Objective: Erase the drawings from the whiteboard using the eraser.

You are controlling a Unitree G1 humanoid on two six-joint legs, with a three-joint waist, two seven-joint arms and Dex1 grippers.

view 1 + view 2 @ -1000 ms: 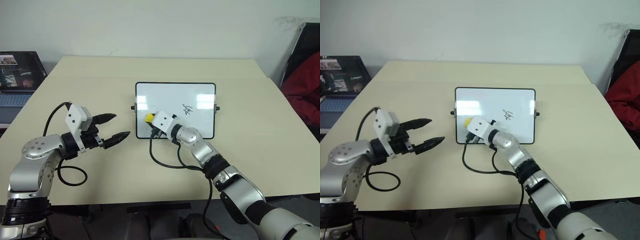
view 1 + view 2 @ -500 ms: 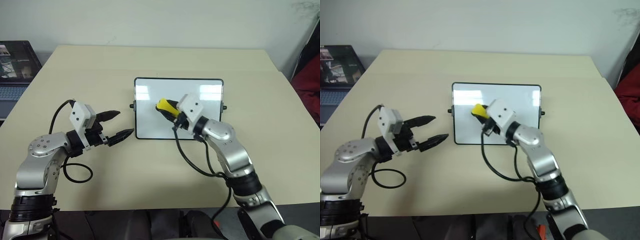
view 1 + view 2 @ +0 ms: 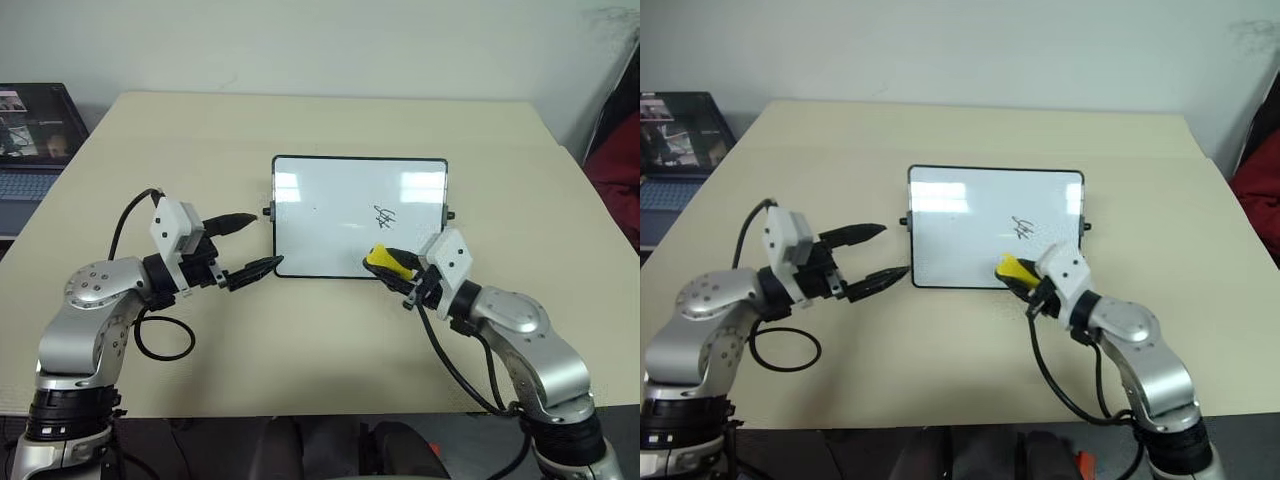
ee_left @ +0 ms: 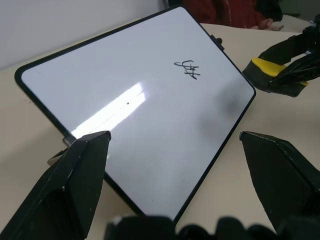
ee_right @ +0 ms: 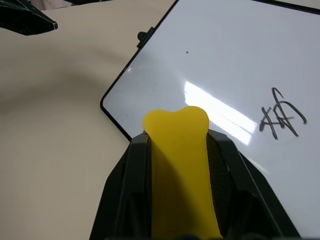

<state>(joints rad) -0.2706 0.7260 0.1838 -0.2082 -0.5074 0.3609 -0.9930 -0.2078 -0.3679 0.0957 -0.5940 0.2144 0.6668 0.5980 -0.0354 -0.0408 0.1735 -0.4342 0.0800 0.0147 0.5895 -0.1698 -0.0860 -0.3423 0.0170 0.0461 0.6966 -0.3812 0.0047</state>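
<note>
Gripping the eraser [image 3: 383, 260], right gripper [image 3: 398, 270] sits at whiteboard's [image 3: 330, 240] near edge.
One drawing [image 3: 383, 215] left; left gripper [image 3: 250, 243] spread wide, empty.

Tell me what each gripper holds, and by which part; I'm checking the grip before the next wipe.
The right gripper clamps the yellow eraser by its long sides, front end protruding. The left gripper is open and holds nothing.
</note>
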